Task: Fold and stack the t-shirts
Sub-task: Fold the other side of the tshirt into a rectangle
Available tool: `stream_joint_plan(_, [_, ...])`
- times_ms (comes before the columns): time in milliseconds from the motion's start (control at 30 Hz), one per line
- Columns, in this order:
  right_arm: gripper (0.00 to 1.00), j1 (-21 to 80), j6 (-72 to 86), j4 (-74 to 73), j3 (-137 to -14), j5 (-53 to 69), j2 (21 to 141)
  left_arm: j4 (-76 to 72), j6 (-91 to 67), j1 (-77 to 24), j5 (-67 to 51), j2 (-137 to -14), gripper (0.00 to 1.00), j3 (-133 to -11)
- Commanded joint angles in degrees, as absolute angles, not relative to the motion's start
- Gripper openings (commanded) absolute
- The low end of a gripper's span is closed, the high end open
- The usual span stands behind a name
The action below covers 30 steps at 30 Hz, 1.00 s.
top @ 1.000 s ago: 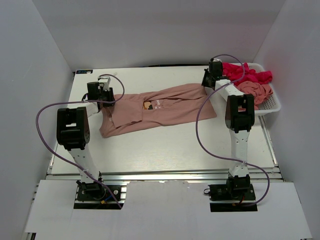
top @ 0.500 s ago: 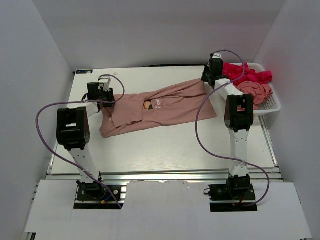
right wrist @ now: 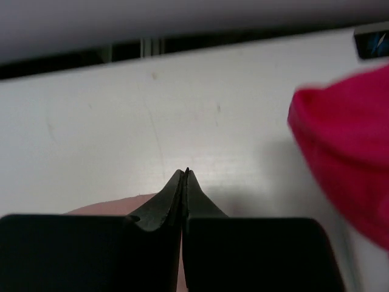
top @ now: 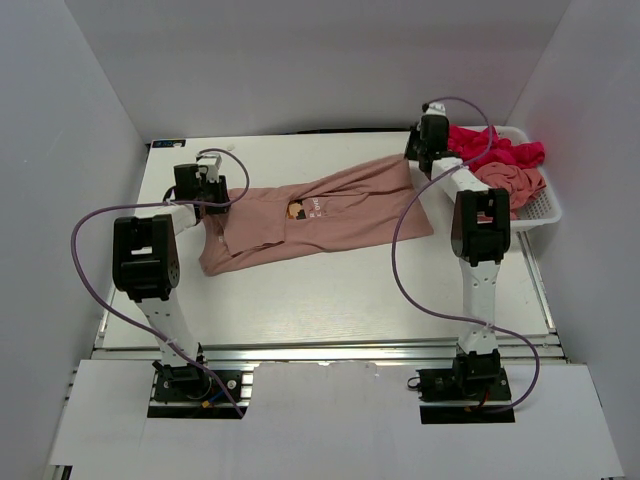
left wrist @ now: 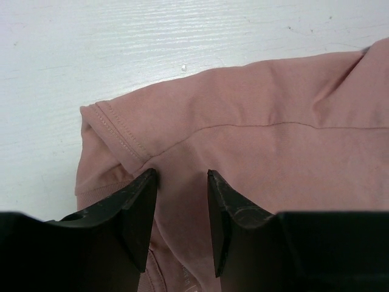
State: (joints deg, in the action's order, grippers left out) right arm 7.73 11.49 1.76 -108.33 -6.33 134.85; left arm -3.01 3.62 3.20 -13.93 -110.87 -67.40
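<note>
While right end effector (right wrist: 185,174), jaws together, pinches pink t-shirt (top: 350,230) edge, left end effector (left wrist: 181,174) sits part-open on same shirt.

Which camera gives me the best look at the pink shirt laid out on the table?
Top external: the whole pink shirt shows, print included. Left wrist shows only part of the shirt by the left gripper. Right wrist shows just a pink sliver beside the right gripper.
</note>
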Motion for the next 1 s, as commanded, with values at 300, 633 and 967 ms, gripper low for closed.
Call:
stream_joint_plan(300, [0.00, 7.2, 11.4, 8.3, -118.9, -2.6, 135.8, -1.7, 4.7, 3.1, -14.9, -108.4, 0.49, -68.1])
stream_joint_plan(633, [0.51, 7.1, 10.5, 5.3, -116.6, -1.1, 135.2, -1.4, 4.5, 3.1, -15.2, -108.7, 0.49, -68.5])
stream_joint_plan(967, [0.62, 7.1, 12.6, -1.6, -127.8, 2.5, 144.7, -1.6, 4.8, 3.1, -15.5, -110.7, 0.49, -69.0])
